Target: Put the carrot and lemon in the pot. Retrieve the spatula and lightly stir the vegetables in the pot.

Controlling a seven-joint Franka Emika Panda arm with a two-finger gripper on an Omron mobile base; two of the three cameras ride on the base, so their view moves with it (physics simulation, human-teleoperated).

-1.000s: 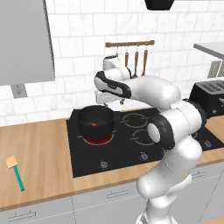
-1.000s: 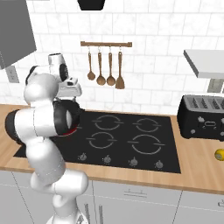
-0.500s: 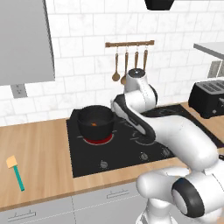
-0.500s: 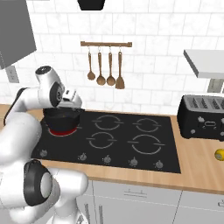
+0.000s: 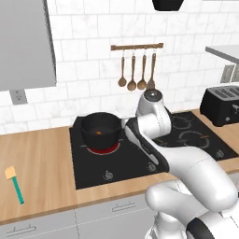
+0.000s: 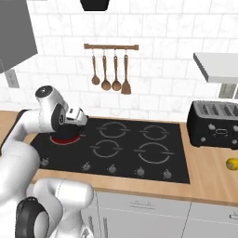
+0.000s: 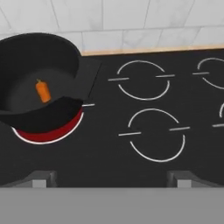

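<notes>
The black pot [image 5: 100, 140] stands on the glowing left burner of the hob. The orange carrot [image 5: 98, 132] lies on its bottom. In the hand view the pot [image 7: 40, 119] is at the left with the carrot [image 7: 42, 91] inside. My gripper [image 7: 110, 178] hangs open above the hob, just right of the pot, with nothing between its fingers. The yellow lemon [image 6: 232, 163] rests on the wooden counter at the far right, in front of the toaster. The teal-handled spatula [image 5: 14, 183] lies on the counter far to the left of the hob.
A black toaster [image 6: 217, 123] stands on the counter right of the hob. Wooden spoons and a spatula [image 5: 137, 70] hang on a wall rail behind the hob. My own arm [image 5: 168, 154] bends across the hob's front. A grey cabinet [image 5: 25, 44] hangs at the upper left.
The arm has swung and folded, and the hand has come down from above the pot to its right side. The carrot stays in the pot and the jaws stay open.
</notes>
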